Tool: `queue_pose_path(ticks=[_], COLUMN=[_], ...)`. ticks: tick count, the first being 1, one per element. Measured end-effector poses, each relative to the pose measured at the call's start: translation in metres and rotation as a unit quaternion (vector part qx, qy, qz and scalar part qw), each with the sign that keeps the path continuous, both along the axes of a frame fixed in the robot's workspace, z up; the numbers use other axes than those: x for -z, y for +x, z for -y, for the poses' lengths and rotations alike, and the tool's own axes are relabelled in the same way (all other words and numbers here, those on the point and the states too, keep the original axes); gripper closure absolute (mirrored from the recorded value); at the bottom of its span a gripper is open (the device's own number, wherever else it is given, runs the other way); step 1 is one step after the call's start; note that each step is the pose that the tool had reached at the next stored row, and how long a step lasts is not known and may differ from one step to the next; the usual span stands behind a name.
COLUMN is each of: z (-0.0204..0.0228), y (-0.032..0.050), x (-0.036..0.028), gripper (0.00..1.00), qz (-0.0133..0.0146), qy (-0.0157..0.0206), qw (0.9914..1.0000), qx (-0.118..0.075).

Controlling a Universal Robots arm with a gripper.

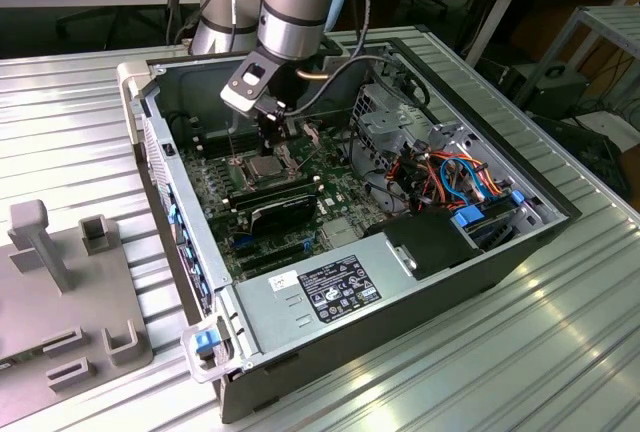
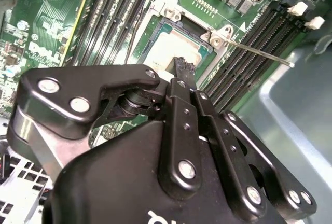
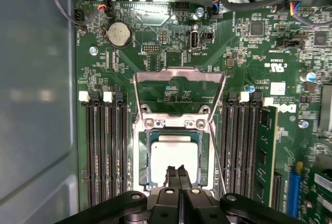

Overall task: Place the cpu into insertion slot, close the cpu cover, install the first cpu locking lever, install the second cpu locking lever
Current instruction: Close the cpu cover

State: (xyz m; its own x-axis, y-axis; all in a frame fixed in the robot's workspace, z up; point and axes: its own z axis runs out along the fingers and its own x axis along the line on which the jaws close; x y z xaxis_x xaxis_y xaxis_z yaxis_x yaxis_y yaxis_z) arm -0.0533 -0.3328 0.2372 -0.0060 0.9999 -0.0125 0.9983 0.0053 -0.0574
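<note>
While my gripper (image 3: pixel 176 176) hangs low over the socket (image 3: pixel 140 141), its two fingers are pressed together with nothing between them. The tips sit above one edge of the chip (image 3: pixel 174 154); I cannot tell whether they touch it.

Chip: seated flat in the socket, grey metal top up, directly under and just beyond my fingertips. It is square, so it has no long axis. Its sides run parallel to the socket rim and to the memory slots (image 3: pixel 104 151).

Cover (image 3: pixel 179 71): swung open, hinged at the socket side farthest from my gripper and standing clear of the chip. The green board (image 3: pixel 249 53) shows through its window.

Lever (image 2: pixel 259 53): thin metal rod, raised. In the second wrist view it reaches out from a socket corner across the neighbouring slots.

Room: memory slots flank the socket on two opposite sides, close to the rim. Beyond one bank stands the grey case wall (image 3: pixel 36 105). Straight above the socket, the space is open apart from my own fingers. In the exterior view the socket sits mid-board inside the open computer case (image 1: pixel 420 307).
</note>
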Motion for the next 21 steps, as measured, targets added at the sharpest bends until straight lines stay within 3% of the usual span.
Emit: queue_pose_path(ticks=[5, 8, 10, 11, 15, 19, 21], z=[0.0000, 0.0000, 0.0000, -0.0001, 0.0000, -0.0002, -0.0002], y=[0.0000, 0.0000, 0.0006, 0.0014, 0.0088, 0.0266, 0.0305], x=[-0.0141, -0.0220, -0.0226, -0.0227, -0.0228, -0.0218, -0.0227], gripper=[0.89, 0.89, 0.89, 0.89, 0.89, 0.89, 0.89], qz=[0.0000, 0.0021, 0.0069, 0.0076, 0.0080, 0.0080, 0.0079], qy=[0.0000, 0.0000, 0.0002, 0.0001, 0.0000, 0.0001, -0.0001], qw=[1.00000, 1.00000, 0.99998, 0.99997, 0.99997, 0.99997, 0.99997], qx=[0.000, 0.000, 0.000, 0.000, 0.000, 0.000, 0.000])
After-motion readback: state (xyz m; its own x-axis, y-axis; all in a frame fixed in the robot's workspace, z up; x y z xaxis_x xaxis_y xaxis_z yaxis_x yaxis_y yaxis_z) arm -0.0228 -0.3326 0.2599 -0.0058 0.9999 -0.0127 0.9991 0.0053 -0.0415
